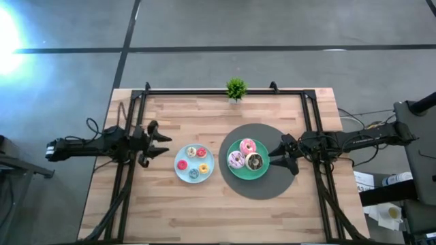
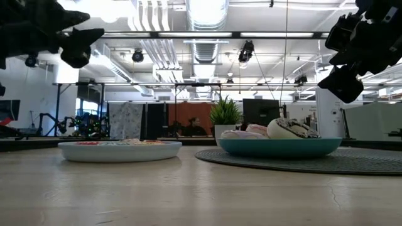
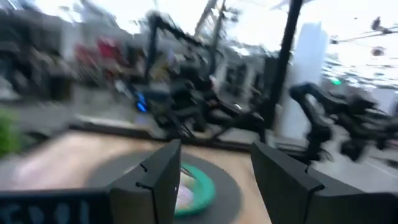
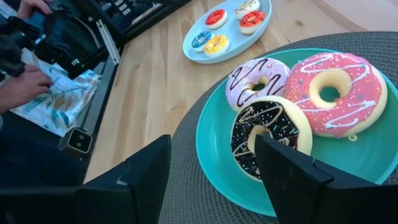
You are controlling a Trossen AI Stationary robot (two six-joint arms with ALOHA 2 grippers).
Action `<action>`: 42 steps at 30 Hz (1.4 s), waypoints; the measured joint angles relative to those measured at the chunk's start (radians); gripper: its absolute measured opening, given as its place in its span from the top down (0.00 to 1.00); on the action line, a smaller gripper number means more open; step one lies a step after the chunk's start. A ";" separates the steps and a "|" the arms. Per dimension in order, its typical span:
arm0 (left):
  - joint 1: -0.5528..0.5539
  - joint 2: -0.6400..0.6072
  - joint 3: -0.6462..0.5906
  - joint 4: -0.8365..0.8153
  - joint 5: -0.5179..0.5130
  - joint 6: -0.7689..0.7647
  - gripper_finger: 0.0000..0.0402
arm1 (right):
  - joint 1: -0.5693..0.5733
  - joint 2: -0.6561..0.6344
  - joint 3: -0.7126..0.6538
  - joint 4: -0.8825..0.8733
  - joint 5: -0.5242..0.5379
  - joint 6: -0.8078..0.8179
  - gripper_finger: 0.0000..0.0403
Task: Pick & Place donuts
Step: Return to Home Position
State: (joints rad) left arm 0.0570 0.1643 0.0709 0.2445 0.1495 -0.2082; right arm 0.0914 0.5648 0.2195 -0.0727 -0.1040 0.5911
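Both arms look finished with the donuts, so going home is my guess for the step. The right gripper (image 1: 275, 156) hangs above the dark grey round mat (image 1: 266, 189), fingers apart and empty. Right ahead of its tips is the teal-green round plate (image 4: 217, 174) with the chocolate-iced ring donut (image 4: 268, 134) nearest, then the pink-iced donut (image 4: 333, 93) and the pale pink donut (image 4: 257, 78). The left gripper (image 1: 161, 144), also spread and holding nothing, faces the light-blue round plate (image 4: 236, 38) with the mini donuts (image 4: 216, 17).

What could bite: a dip or sideways swing by the right gripper clips that rim and shoves the plate. A person's hand (image 4: 25, 81) far beyond it, past the table edge, is a worry too.
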 joint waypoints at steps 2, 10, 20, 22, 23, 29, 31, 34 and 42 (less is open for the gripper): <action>0.000 -0.058 -0.041 0.002 -0.040 0.035 0.57 | 0.000 0.000 0.000 0.000 0.000 0.000 0.44; 0.005 -0.164 -0.062 -0.164 -0.087 0.143 0.57 | 0.000 0.000 0.000 0.000 0.000 0.000 0.44; 0.000 -0.135 -0.060 -0.230 -0.100 0.133 0.57 | 0.000 0.000 0.000 0.000 0.000 0.000 0.44; 0.000 -0.129 -0.060 -0.230 -0.099 0.101 0.57 | 0.000 0.000 0.000 0.000 0.000 0.000 0.44; 0.000 -0.127 -0.060 -0.230 -0.099 0.086 0.57 | 0.000 0.000 0.000 0.000 0.000 0.000 0.44; 0.000 -0.127 -0.060 -0.232 -0.098 0.052 0.57 | 0.000 0.000 0.000 0.000 0.000 0.000 0.44; 0.000 -0.127 -0.060 -0.233 -0.098 0.052 0.57 | 0.000 0.000 0.000 0.000 0.000 0.000 0.44; 0.000 -0.127 -0.060 -0.234 -0.098 0.052 0.57 | 0.000 0.000 0.000 0.000 0.000 0.000 0.44; 0.000 -0.127 -0.061 -0.236 -0.096 0.051 0.57 | 0.000 0.000 0.000 0.000 0.000 0.000 0.44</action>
State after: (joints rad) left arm 0.0574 0.0372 0.0101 0.0090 0.0532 -0.1572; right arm 0.0910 0.5648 0.2195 -0.0731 -0.1040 0.5911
